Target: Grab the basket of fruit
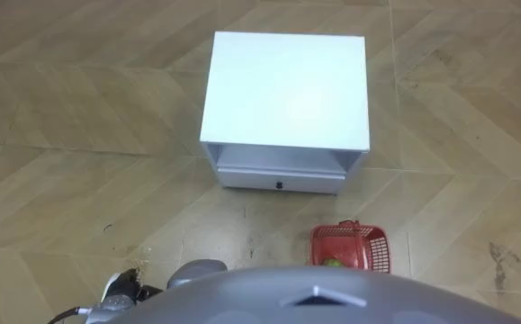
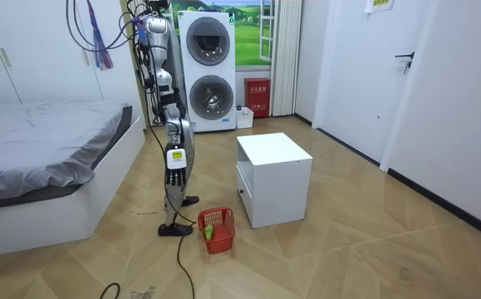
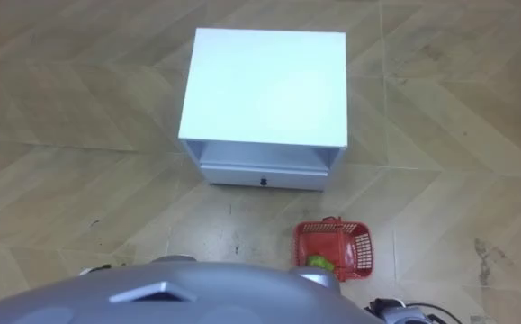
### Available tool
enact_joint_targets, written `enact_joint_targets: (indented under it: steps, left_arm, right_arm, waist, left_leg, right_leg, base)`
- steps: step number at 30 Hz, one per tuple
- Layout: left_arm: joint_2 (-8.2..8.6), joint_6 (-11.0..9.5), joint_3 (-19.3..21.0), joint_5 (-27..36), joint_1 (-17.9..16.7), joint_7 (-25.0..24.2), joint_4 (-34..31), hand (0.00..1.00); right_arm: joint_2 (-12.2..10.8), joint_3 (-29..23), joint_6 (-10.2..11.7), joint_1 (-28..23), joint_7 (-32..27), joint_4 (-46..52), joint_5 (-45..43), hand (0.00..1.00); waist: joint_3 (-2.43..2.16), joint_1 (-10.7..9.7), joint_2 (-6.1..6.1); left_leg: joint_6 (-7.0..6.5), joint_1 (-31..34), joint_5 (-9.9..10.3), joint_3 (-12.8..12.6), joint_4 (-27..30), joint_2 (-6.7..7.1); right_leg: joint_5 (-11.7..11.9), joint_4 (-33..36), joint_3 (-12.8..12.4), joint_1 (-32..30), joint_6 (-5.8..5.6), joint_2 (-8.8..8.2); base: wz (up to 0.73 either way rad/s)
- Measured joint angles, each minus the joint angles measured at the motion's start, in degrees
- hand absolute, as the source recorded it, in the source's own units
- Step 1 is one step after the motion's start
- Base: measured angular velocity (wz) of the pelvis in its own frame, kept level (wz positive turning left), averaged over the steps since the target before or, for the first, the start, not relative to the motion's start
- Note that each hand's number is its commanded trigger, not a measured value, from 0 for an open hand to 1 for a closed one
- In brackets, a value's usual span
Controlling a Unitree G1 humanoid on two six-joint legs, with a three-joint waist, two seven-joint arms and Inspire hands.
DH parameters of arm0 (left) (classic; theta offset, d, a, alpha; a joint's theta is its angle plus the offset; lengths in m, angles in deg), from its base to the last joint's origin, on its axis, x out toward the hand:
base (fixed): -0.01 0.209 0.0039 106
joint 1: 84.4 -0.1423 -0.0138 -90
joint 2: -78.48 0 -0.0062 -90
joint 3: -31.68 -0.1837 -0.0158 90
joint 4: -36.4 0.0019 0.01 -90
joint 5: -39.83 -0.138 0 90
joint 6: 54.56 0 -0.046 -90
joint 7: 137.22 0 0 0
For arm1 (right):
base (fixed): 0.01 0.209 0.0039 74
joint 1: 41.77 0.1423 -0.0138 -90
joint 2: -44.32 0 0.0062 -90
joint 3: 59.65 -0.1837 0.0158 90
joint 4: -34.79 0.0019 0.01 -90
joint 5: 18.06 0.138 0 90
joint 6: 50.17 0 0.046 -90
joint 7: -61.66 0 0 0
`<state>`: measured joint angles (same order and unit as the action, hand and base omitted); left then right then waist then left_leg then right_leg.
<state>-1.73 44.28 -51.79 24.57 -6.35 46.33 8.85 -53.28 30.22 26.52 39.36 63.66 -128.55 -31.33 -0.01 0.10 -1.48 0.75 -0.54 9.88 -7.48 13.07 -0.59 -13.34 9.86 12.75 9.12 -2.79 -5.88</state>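
The red plastic fruit basket (image 1: pixel 357 246) (image 3: pixel 334 243) stands on the wooden floor just ahead of me, a little to my right. Its handle is upright and a green fruit (image 1: pixel 332 263) lies inside. In the room view the basket (image 2: pixel 216 227) sits by my feet, between me and the white cabinet. I stand upright. My right hand (image 2: pixel 174 175) hangs at my side, well above the basket, with fingers relaxed and nothing in them.
A white bedside cabinet (image 1: pixel 287 90) (image 2: pixel 273 154) with an open shelf and a drawer stands right in front of me. A bed (image 2: pixel 41 149) lies behind me, stacked washing machines (image 2: pixel 207 75) stand at the back, and a door (image 2: pixel 352 75) is on the room view's right.
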Motion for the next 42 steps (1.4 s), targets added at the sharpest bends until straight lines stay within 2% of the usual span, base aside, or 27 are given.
enact_joint_targets:
  steps: [6,17,24,31,33,37,39,42]
  left_arm:
    - [0.32,0.06,-0.02,0.08,-0.12,0.01,0.02,0.00]
    - [0.51,0.42,0.11,-0.36,-0.35,1.31,-0.04,0.00]
    - [0.52,0.25,0.11,-0.62,-0.11,1.59,-0.10,0.00]
    - [0.51,0.12,0.15,-0.54,-0.20,3.49,-0.07,0.00]
    - [0.57,0.11,0.14,-0.37,-0.01,3.50,-0.07,0.00]
    - [0.60,0.11,0.11,-0.56,0.15,3.48,-0.07,0.00]
    - [0.57,0.13,0.32,-0.69,0.10,3.49,-0.02,0.00]
    - [0.23,0.13,0.91,-0.57,-0.09,3.50,1.22,0.00]
  right_arm:
    - [0.00,-0.03,0.03,0.00,-0.10,0.05,-0.02,0.00]
    - [0.15,-1.28,0.21,0.65,-1.90,0.30,-0.09,0.00]
    - [0.14,-1.27,1.22,0.80,-2.47,0.42,-0.33,0.00]
    - [0.12,-1.37,1.45,0.82,-4.84,0.78,-0.20,0.00]
    - [0.19,-2.25,1.66,0.93,-5.17,0.82,-0.01,0.00]
    - [0.20,-4.04,1.98,1.06,-7.03,0.93,2.46,0.00]
    - [0.11,-4.72,1.95,0.72,-7.09,0.91,4.20,0.00]
    - [0.13,-5.78,1.91,0.16,-7.22,1.13,5.06,0.00]
  waist:
    - [0.18,-0.05,0.32]
    - [0.03,-0.01,-0.31]
    - [0.05,-0.02,-0.42]
    - [0.03,-0.13,-0.78]
    - [0.01,-0.19,-0.91]
    - [0.13,-0.42,-0.50]
    - [0.31,-0.72,0.05]
    - [0.27,-1.01,0.23]
  left_leg:
    - [-0.08,0.21,0.41,-0.08,0.55,-0.06]
    - [-0.05,0.19,0.50,-0.25,0.52,-0.07]
    - [-0.12,0.34,0.54,-0.22,0.61,0.05]
    - [-0.54,0.57,0.79,-0.23,0.77,0.64]
    - [-0.79,1.00,1.03,-0.36,1.22,0.87]
    - [-1.74,3.67,3.00,-0.39,4.85,0.85]
    - [-2.48,4.46,3.76,-0.52,6.20,0.85]
    - [-3.61,5.34,4.64,-1.77,7.40,1.05]
  right_leg:
    - [0.00,0.07,-0.03,-0.01,0.00,-0.01]
    - [-0.03,-0.18,-1.20,-0.15,-0.04,0.03]
    - [-0.05,-0.15,-1.19,-0.16,-0.07,-0.08]
    - [-0.38,-0.12,-1.20,-0.25,-0.58,-0.67]
    - [-0.52,0.03,-1.05,-0.55,-0.80,-1.01]
    - [-0.88,2.60,-1.47,-2.57,-1.41,-1.47]
    - [-0.88,6.09,-1.62,-4.51,-1.42,-1.92]
    - [-0.84,10.07,-1.80,-7.36,-1.49,-3.01]
  base:
    - [0.00]
    - [-0.01]
    - [0.00]
    - [0.00]
    - [0.00]
    - [0.03]
    - [0.00]
    - [-0.17]
